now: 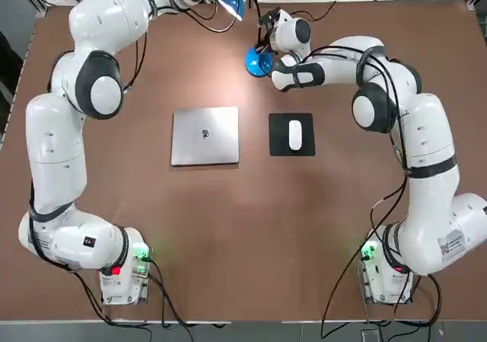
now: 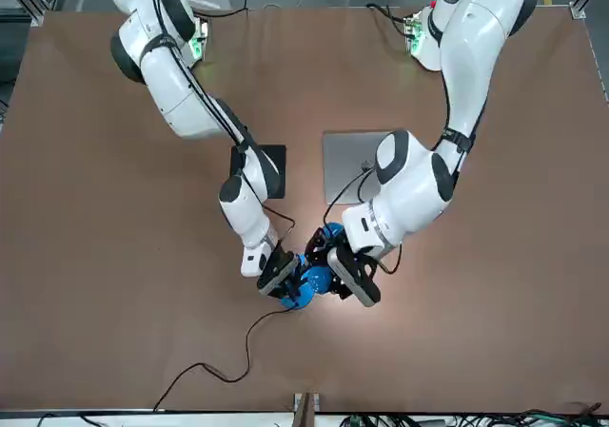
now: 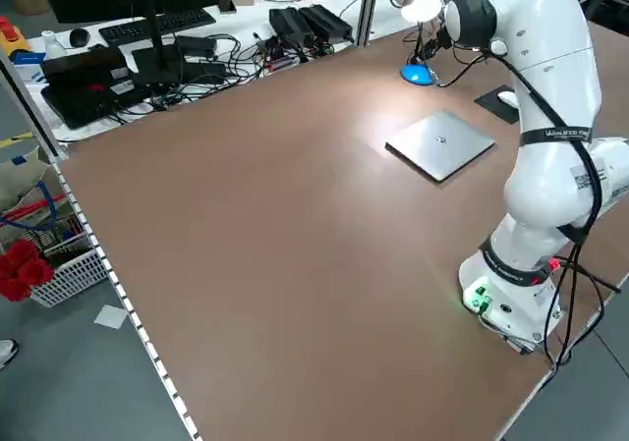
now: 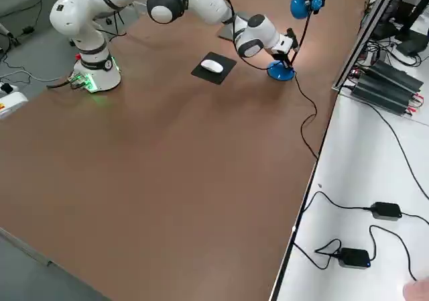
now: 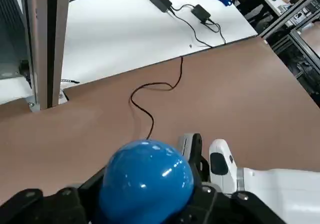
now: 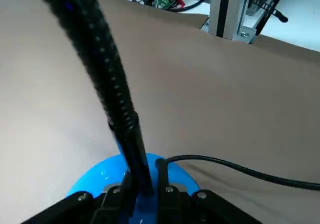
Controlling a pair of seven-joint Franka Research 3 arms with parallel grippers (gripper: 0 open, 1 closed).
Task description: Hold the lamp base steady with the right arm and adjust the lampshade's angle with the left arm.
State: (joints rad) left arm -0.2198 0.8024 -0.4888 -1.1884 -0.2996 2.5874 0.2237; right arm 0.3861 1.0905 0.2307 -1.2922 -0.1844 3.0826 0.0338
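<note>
Blue lampshade [image 5: 145, 184] between left gripper's [image 5: 149, 159] spread fingers; right gripper [image 6: 149, 168], above blue base [image 6: 95, 178], closed on black neck [image 6: 116, 92].

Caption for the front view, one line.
Two grippers meet at a small blue desk lamp, the right low by its base, the left at its shade.

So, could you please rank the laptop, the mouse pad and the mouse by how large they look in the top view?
1. Closed laptop
2. Black mouse pad
3. White mouse
</note>
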